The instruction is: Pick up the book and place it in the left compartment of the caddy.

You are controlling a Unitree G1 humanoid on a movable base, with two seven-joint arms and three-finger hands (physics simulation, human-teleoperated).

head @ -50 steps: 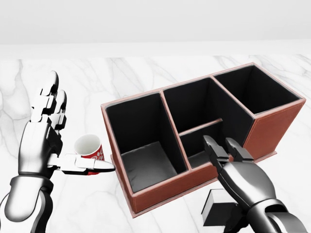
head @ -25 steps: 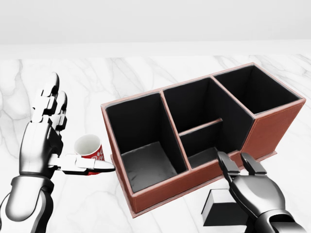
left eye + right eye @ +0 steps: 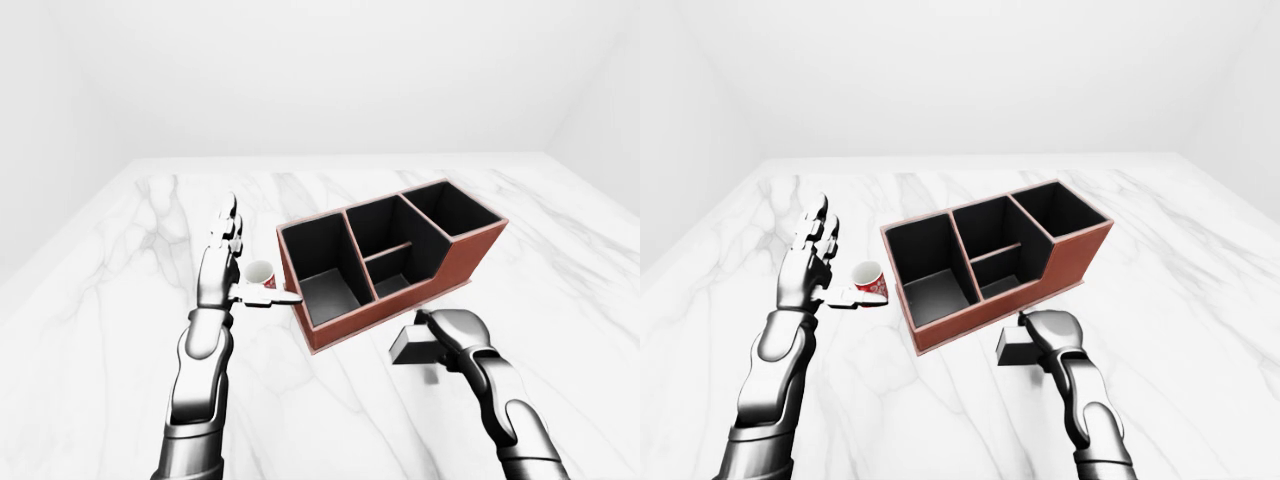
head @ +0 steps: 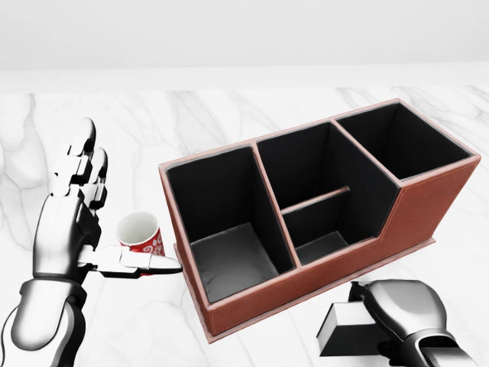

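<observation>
The right hand (image 4: pixel 397 310) has come down from the caddy (image 4: pixel 428 202) onto the book (image 4: pixel 344 330) on the desk (image 4: pixel 229 122); whether its fingers grip it I cannot tell. The left hand (image 4: pixel 72 210) stays open.

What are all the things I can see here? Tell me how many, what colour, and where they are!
caddy: one, reddish-brown outside and black inside, in the middle of the head view, on the table; all its compartments look empty.
book: one, dark with a pale edge, lying on the table below the caddy at the bottom right of the head view.
cup: one, red with a white pattern and white inside, standing just left of the caddy.
table: one, white marble with grey veins, under everything.
left hand: one, silver and black, left of the cup, fingers spread open, thumb below the cup.
right hand: one, silver and black, curled over the book's right part; whether it grips is unclear.
</observation>
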